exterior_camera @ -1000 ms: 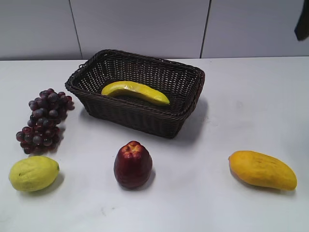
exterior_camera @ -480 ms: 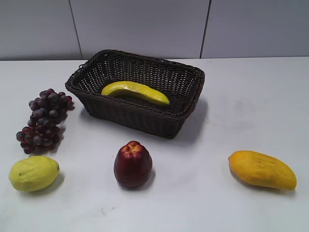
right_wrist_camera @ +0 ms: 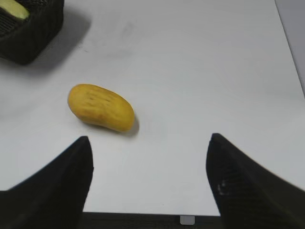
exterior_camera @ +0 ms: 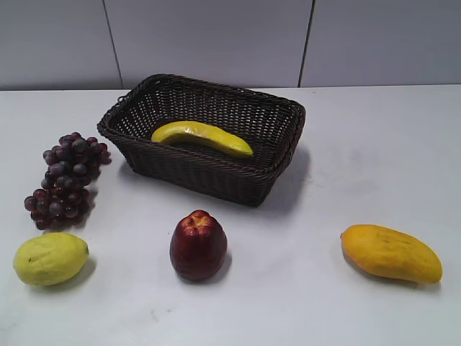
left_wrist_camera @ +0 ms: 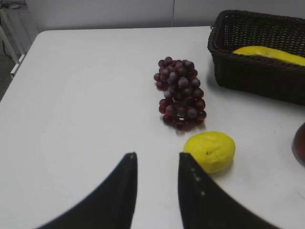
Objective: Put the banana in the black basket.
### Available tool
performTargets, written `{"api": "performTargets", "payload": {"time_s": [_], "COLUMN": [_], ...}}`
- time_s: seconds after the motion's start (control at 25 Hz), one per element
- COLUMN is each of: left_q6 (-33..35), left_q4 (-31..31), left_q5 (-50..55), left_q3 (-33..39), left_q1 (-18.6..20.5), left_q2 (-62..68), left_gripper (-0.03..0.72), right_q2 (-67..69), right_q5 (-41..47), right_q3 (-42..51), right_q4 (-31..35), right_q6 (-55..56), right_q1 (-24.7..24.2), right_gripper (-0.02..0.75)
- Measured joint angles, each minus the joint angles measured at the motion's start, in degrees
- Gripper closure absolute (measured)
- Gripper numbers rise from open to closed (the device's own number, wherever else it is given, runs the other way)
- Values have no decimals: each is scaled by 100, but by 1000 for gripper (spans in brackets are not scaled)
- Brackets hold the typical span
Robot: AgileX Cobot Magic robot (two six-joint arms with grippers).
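Observation:
The banana [exterior_camera: 203, 137] lies inside the black basket [exterior_camera: 216, 176] at the back middle of the table. It also shows in the left wrist view [left_wrist_camera: 269, 53] within the basket [left_wrist_camera: 252, 76], and a tip of it shows in the right wrist view [right_wrist_camera: 12, 8] in the basket corner [right_wrist_camera: 28, 38]. Neither gripper shows in the exterior view. My left gripper [left_wrist_camera: 156, 158] is open and empty above the table, left of the lemon. My right gripper [right_wrist_camera: 148, 139] is wide open and empty near the table's front edge, right of the mango.
A bunch of purple grapes [exterior_camera: 66, 179] and a yellow lemon [exterior_camera: 50, 258] lie at the left. A red apple [exterior_camera: 198, 245] stands at the front middle. An orange-yellow mango [exterior_camera: 391, 253] lies at the front right. The table's front edge [right_wrist_camera: 143, 217] shows in the right wrist view.
A dark part of the right arm at the top right corner of the exterior view has left the picture. The fruit and basket have not moved.

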Motion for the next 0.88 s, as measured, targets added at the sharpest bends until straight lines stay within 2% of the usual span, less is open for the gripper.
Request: {"api": "performTargets", "payload": {"time_s": [0.24, 0.88], "left_q6": [0, 0], "left_q4": [0, 0], "left_q5": [0, 0], "left_q3": [0, 0], "left_q1": [0, 0], "left_q2": [0, 0], "left_gripper": [468, 468], "right_q2": [-442, -462], "right_q5": [124, -224], "right_q3": [628, 836], "right_q4": [-95, -65], "right_q6": [2, -48], "right_q1": [0, 0], "right_gripper": [146, 146]}}
